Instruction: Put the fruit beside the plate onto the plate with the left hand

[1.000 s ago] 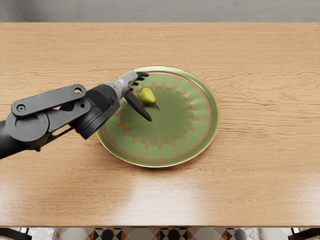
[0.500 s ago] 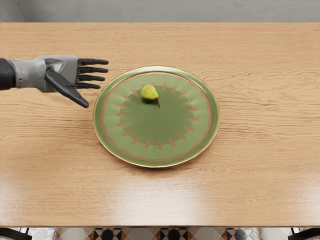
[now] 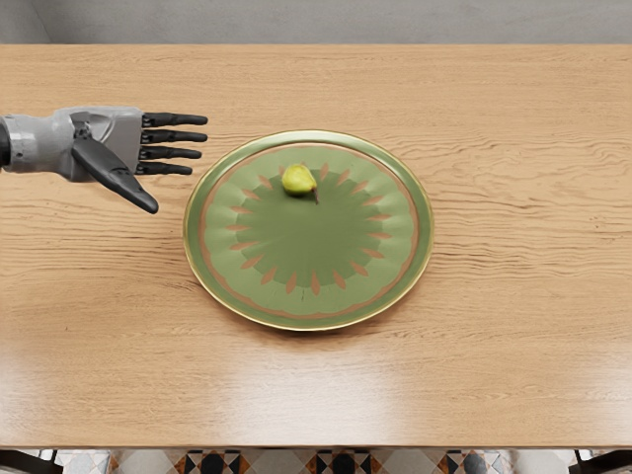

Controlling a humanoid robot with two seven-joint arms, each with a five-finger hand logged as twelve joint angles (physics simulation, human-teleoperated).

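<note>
just one plate sits on the wooden table, nearer the far edge than the near one, and just one fruit, a small yellow-green pear, lies on it, in the plate's far half. only the left hand shows, near the table's left edge, beside the plate and apart from it, fingers straight and spread, thumb angled down, holding nothing.

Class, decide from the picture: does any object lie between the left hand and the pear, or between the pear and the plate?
Nothing visible does. The pear lies on the plate, and the open left hand is off the plate's left side, with only bare table between them.
</note>
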